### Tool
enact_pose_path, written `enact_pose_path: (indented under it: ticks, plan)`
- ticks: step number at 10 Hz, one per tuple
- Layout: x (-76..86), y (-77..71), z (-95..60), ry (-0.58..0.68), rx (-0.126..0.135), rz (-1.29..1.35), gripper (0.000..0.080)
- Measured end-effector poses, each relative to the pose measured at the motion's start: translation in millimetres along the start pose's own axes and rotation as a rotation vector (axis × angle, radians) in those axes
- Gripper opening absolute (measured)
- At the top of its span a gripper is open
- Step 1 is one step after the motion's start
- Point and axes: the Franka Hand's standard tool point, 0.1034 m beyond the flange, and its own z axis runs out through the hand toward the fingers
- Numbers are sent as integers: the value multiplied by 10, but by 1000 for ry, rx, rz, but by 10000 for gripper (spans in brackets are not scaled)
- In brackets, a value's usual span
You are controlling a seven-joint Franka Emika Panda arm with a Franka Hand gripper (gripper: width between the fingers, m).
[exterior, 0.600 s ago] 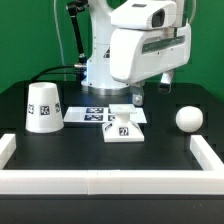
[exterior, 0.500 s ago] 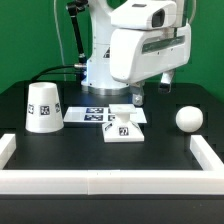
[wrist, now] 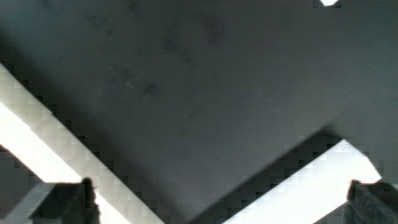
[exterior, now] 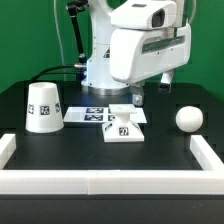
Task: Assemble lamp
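Observation:
The lamp's three white tagged parts lie apart on the black table. The tapered shade (exterior: 43, 107) stands at the exterior view's left. The flat square base (exterior: 124, 127) lies in the middle. The ball-shaped bulb (exterior: 187, 118) sits at the right. My gripper (exterior: 135, 98) hangs under the big white arm, above the table, in front of the base and to its right, touching nothing. In the wrist view my gripper (wrist: 214, 205) is open and empty, its two dark fingertips (wrist: 54, 203) far apart. Of the lamp, only a small corner of the base shows in the wrist view.
The marker board (exterior: 98, 113) lies behind the base. A low white wall (exterior: 110, 180) runs along the table's front and both sides. In the wrist view two white strips of wall (wrist: 39, 135) cross the dark table (wrist: 196, 90).

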Motion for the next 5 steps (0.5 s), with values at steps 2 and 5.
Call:
enact_pose_path:
  ticks: [2,5]
  plan:
    - [-228,-55,-12,18,-23,69,700]
    - [-548,-206,66,16,-10,266,700]
